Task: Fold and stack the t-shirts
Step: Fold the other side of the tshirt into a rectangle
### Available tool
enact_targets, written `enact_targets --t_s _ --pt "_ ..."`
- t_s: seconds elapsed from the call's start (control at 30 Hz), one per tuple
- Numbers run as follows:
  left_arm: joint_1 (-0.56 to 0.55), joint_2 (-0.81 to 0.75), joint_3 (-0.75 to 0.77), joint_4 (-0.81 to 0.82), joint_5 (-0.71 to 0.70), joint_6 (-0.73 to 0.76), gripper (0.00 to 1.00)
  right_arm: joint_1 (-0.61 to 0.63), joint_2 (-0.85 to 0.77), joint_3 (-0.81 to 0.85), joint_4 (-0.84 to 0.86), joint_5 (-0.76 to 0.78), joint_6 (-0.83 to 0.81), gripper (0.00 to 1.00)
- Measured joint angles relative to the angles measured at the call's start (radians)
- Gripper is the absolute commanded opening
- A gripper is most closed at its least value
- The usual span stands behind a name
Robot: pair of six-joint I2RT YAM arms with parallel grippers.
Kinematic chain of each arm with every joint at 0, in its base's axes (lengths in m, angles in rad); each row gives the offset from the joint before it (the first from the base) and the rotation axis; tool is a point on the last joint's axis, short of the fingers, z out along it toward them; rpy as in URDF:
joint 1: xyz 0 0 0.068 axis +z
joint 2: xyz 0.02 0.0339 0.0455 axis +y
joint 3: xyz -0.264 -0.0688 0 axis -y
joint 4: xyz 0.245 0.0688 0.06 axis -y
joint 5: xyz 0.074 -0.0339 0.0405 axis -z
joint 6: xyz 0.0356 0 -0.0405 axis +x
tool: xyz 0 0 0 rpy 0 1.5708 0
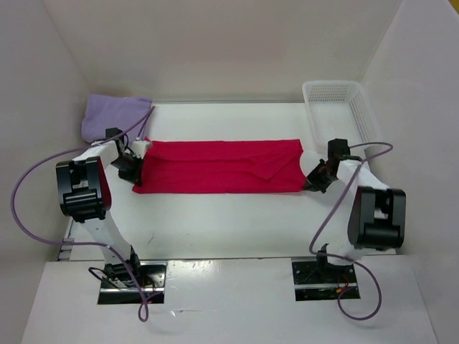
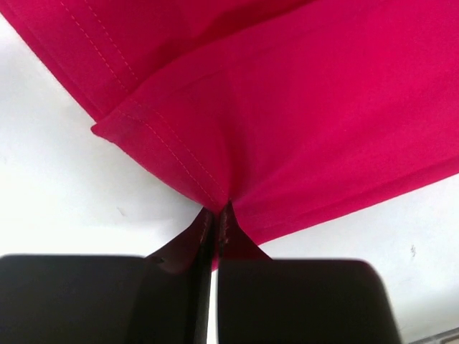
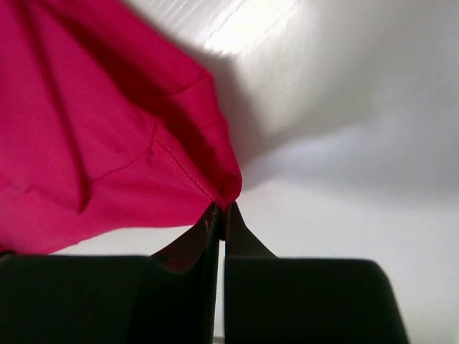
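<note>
The red t-shirt [image 1: 219, 166] lies as a long band across the tabletop [image 1: 229, 222], with the left end effector [image 1: 134, 170] and right end effector [image 1: 313, 179] each clamped on 1 end's edge, probably to pull it toward the front of the table.

A robot lab's test cell: plain white panel walls [image 1: 215, 43] enclose a white desk [image 1: 215, 222], with cabled black-and-white robot arms [image 1: 86, 193] bolted on.

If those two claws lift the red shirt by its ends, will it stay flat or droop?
Probably droop: the red t-shirt puckers into folds where the left gripper and right gripper pinch its ends, so its middle would likely sag. It looks thin, so probably light.
</note>
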Motion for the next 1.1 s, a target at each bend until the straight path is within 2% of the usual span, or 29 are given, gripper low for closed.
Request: enact_targets --t_s 0.2,0.47,0.53,0.57,0.6,0.63,0.67,0.7,0.77,0.83,0.97,1.03,1.1 --pt "-0.01 -0.149 -0.171 -0.052 -0.111 0.079 0.0 0.109 -0.298 -0.008 -0.137 0.063 0.056 0.0" --pt "-0.01 -0.294 -0.317 -0.128 -0.19 0.153 0.0 0.231 -0.376 -0.007 -0.384 0.179 0.128 0.0" --pt "-0.008 -0.338 -0.354 -0.15 -0.217 0.167 0.01 0.271 -0.409 -0.003 -0.443 0.201 0.147 0.05" --pt "-0.006 -0.358 -0.365 -0.158 -0.229 0.174 0.04 0.292 -0.423 0.005 -0.475 0.21 0.161 0.12" --pt "-0.005 -0.378 -0.373 -0.167 -0.243 0.179 0.09 0.313 -0.435 0.019 -0.51 0.222 0.174 0.43" --pt "-0.004 -0.394 -0.376 -0.174 -0.253 0.183 0.18 0.325 -0.446 0.034 -0.536 0.23 0.19 0.62" --pt "-0.004 -0.407 -0.378 -0.177 -0.266 0.193 0.27 0.336 -0.455 0.05 -0.558 0.236 0.198 0.65" --pt "-0.003 -0.418 -0.379 -0.177 -0.282 0.199 0.45 0.34 -0.465 0.064 -0.575 0.243 0.202 0.68" --pt "-0.002 -0.428 -0.38 -0.178 -0.32 0.21 0.59 0.34 -0.484 0.085 -0.604 0.255 0.218 0.96" --pt "0.0 -0.429 -0.38 -0.178 -0.369 0.211 0.72 0.34 -0.51 0.094 -0.63 0.267 0.225 1.0" --pt "0.007 -0.429 -0.342 -0.219 -0.447 0.224 0.8 0.343 -0.56 0.106 -0.668 0.274 0.24 1.0" --pt "-0.001 -0.428 -0.241 -0.28 -0.451 0.227 0.87 0.345 -0.584 0.107 -0.665 0.268 0.247 1.0" --pt "-0.057 -0.427 -0.063 -0.312 -0.433 0.226 0.92 0.346 -0.604 0.103 -0.645 0.255 0.256 1.0"
